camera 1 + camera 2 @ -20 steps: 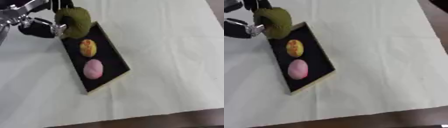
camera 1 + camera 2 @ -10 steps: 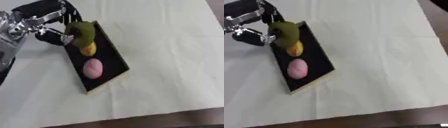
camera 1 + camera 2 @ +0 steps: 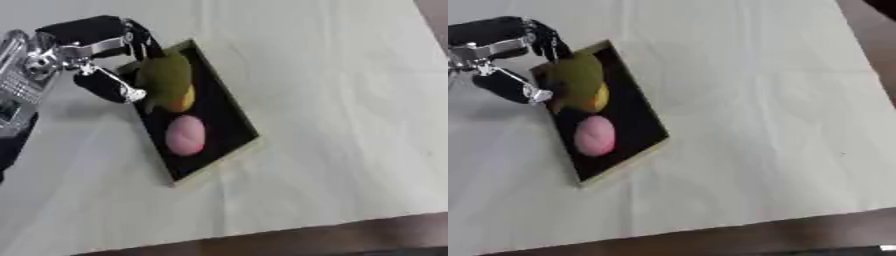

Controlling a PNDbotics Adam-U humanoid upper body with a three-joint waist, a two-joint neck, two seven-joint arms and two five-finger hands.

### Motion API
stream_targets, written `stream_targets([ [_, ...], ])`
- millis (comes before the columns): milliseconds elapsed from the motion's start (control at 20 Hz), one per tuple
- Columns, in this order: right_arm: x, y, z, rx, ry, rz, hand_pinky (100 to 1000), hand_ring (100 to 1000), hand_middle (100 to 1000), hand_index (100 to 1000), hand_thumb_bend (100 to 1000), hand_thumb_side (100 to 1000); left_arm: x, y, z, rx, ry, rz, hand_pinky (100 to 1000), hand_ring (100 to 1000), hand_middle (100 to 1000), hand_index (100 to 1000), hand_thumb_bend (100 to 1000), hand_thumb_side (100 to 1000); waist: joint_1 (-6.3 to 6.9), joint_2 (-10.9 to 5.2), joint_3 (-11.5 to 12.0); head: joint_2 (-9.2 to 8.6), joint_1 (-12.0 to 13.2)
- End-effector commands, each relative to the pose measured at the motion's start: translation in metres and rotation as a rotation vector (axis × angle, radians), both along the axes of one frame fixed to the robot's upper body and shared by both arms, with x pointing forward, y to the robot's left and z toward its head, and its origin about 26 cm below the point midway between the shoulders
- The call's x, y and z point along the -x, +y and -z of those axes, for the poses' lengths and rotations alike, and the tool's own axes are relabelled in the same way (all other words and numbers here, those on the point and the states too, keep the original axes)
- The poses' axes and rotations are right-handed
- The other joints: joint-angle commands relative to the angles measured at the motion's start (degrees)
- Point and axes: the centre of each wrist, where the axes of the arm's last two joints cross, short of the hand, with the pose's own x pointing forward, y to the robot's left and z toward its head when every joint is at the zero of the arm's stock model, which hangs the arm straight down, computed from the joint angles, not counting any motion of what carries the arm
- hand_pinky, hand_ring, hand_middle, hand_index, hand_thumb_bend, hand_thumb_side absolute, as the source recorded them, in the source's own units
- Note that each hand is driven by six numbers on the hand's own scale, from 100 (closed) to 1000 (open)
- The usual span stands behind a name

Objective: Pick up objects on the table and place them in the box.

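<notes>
A shallow black box with a pale wooden rim lies askew on the white table. Inside it sit a pink round object and a yellow one, the yellow one half hidden. My left hand comes in from the upper left, fingers and thumb curled round an olive-green object. It holds the green object over the box's far end, just above the yellow one. The right hand shows in no view.
White cloth covers the table, stretching to the right of the box. A dark brown edge runs along the bottom.
My left hand has carried the green object down and to the right, from the box's far corner to over the yellow object. The camera view has shifted slightly.
</notes>
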Motion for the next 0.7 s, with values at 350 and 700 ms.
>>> stream_targets([
  [350, 0.004, 0.0, -0.007, 0.013, -0.023, -0.001, 895, 730, 664, 814, 100, 456, 0.013, 0.006, -0.029, 0.05, -0.098, 0.007, 765, 790, 806, 906, 594, 460, -0.12, -1.25, 0.12, 0.53, -0.43],
  [700, 0.004, -0.001, -0.006, 0.012, -0.019, 0.001, 895, 730, 664, 814, 100, 460, 0.03, 0.013, -0.051, 0.128, -0.191, 0.006, 758, 784, 800, 904, 599, 467, -0.21, -1.31, 0.46, 0.5, -0.75],
])
